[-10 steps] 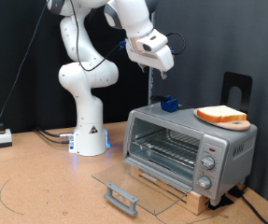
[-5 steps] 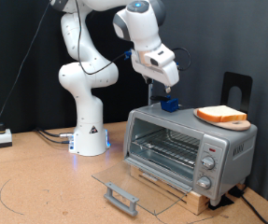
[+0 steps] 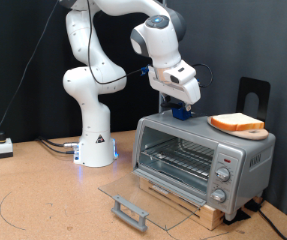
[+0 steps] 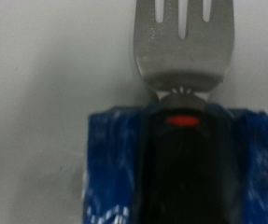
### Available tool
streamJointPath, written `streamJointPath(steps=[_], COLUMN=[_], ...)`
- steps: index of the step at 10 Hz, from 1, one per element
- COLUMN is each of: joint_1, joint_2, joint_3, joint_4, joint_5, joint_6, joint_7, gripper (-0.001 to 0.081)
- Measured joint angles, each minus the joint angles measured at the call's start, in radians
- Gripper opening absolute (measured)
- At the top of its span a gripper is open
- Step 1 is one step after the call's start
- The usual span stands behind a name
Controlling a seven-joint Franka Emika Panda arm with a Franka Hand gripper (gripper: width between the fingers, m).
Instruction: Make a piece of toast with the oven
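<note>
The silver oven (image 3: 198,158) stands at the exterior view's right with its glass door (image 3: 143,200) dropped flat open and the wire rack bare. The piece of toast (image 3: 236,122) lies on a round wooden board (image 3: 251,133) on the oven's top. My gripper (image 3: 183,101) hangs just above a small blue block (image 3: 183,113) at the back of the oven top, to the toast's left. The wrist view shows a metal fork (image 4: 185,42) with a black handle (image 4: 185,159) set in that blue block (image 4: 110,173), very close. My fingers do not show there.
The arm's white base (image 3: 96,140) stands behind the oven's left. A small white box with cables (image 3: 0,147) lies at the far left. A black stand (image 3: 253,95) rises behind the toast. The oven sits on a wooden block (image 3: 173,195).
My gripper has moved right and down, from high above the oven's left end to just over the blue block. The toast and the oven have not moved.
</note>
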Motion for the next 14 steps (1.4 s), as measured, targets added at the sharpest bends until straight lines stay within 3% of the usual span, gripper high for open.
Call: streamJointPath(steps=[4, 10, 11, 12, 13, 14], joint_1=[0.020, 0.025, 0.025, 0.025, 0.025, 0.025], joint_2=[0.041, 0.080, 0.081, 0.082, 0.082, 0.082], joint_3=[0.015, 0.015, 0.015, 0.015, 0.015, 0.014], joint_4=[-0.014, -0.013, -0.013, -0.013, -0.012, -0.011], joint_5=[0.055, 0.090, 0.091, 0.091, 0.092, 0.092], joint_6=[0.075, 0.076, 0.076, 0.076, 0.076, 0.076], joint_7=[-0.052, -0.109, -0.110, -0.110, -0.110, -0.110], gripper=[0.0810, 0.0784, 0.0609, 0.0609, 0.0412, 0.0411])
